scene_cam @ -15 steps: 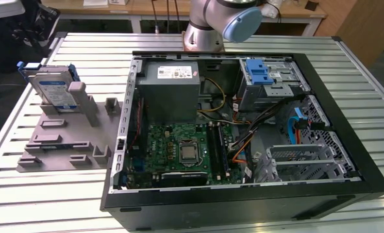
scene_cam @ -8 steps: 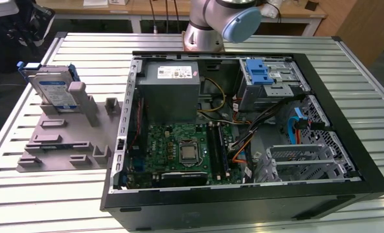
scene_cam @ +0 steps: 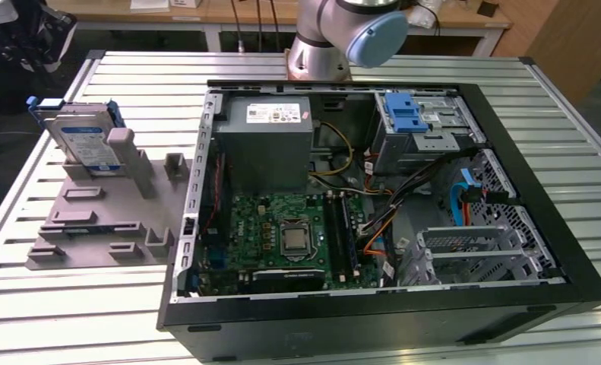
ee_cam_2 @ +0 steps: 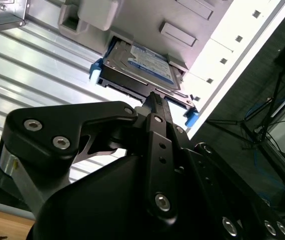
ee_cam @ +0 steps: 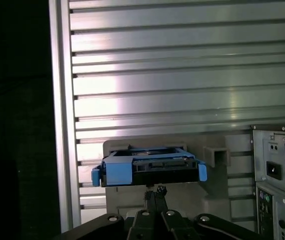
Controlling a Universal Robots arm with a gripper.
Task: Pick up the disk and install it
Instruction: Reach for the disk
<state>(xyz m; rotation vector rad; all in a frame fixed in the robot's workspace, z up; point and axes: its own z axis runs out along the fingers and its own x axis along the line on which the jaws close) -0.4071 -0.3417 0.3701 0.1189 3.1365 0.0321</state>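
Closed gripper (ee_cam: 155, 190) hangs close by the upright disk (ee_cam: 150, 168).

Disk (scene_cam: 82, 141): silver body, white-and-blue label, framed in blue plastic.
Gripper (ee_cam: 155, 191): black, dotted with silver screw heads.
Stand (scene_cam: 97, 220): plain grey throughout.
Table (scene_cam: 67, 304): pale silver, striped by parallel slats.
Computer case (scene_cam: 381, 319): black outside, grey metal inside.
Motherboard (scene_cam: 279, 236): green.
Power-supply box (scene_cam: 270, 148): grey, marked with a white sticker.
Latch (scene_cam: 406, 114): blue.
Arm (scene_cam: 326, 46): silver-grey, capped in light blue.
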